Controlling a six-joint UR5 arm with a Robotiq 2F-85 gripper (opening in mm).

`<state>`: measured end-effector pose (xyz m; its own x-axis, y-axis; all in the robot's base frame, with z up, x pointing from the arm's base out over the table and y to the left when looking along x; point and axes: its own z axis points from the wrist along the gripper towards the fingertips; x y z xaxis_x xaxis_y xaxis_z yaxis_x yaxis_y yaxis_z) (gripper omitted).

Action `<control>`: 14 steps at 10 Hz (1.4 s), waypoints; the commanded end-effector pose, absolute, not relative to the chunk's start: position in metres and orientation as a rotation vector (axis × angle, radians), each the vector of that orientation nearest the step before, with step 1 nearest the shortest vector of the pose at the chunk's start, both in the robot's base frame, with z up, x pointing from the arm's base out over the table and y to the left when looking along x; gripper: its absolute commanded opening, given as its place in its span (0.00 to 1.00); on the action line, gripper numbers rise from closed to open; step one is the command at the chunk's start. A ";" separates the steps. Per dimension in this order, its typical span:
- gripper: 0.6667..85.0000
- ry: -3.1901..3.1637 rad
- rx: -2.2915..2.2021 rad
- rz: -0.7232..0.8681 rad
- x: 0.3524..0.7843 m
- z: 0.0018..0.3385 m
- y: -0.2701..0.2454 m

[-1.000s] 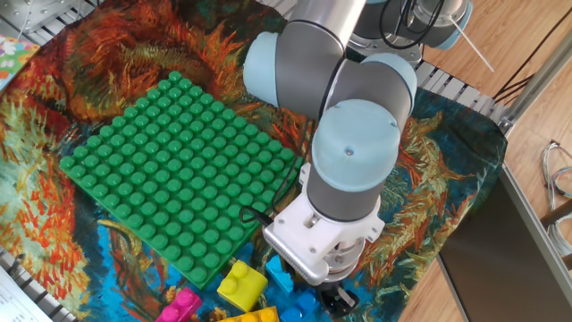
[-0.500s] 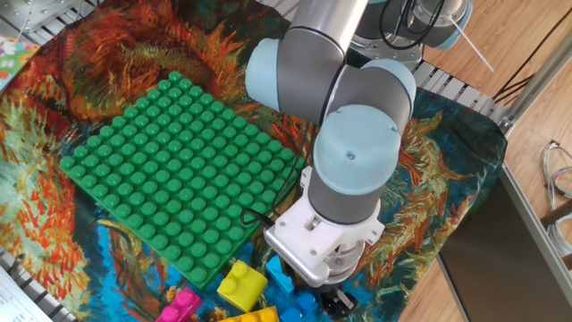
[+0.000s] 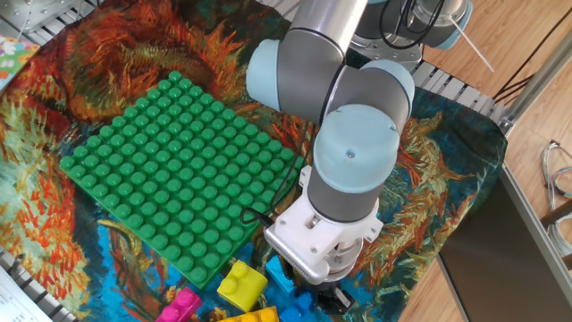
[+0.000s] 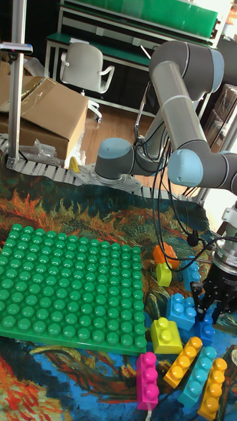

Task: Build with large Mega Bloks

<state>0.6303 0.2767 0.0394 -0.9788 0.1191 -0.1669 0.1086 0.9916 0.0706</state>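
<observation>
Green baseplate (image 4: pixel 69 289) lies bare on the painted cloth (image 3: pixel 107 63) covering the tabletop; no brick is mounted on it. The loose bricks sit in a cluster off its near right corner: a light blue brick (image 4: pixel 182 309), a short yellow brick (image 4: pixel 166 335), a pink long brick (image 4: pixel 147 380), a yellow long brick (image 4: pixel 183 362), a teal long brick (image 4: pixel 199 375), a second yellow long brick (image 4: pixel 212 389) and, further back, an orange brick (image 4: pixel 166 254) beside a lime brick (image 4: pixel 163 273).

Over the last second the arm has shifted only slightly. The pincer (image 4: pixel 209 294) remains low over the cluster, its dark fingers (image 4: pixel 197 293) just beside the light blue brick. From the tall fixed view the fingers appear spread, with a blue brick (image 4: pixel 205 329) below them, but whether they grip anything cannot be determined.

Assessment: the task is at its first pick. Small motion suggests the fingers are now closing. Neighbouring bricks stand close, so a descending finger could push one aside.
</observation>
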 end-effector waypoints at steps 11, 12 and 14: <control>0.01 2.928 0.256 0.182 0.624 0.095 0.299; 0.01 2.931 0.250 0.150 0.623 0.095 0.293; 0.01 2.969 0.209 0.123 0.614 0.093 0.290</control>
<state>0.6190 0.2923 0.0913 -0.9730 0.1530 -0.1731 0.1368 0.9854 0.1019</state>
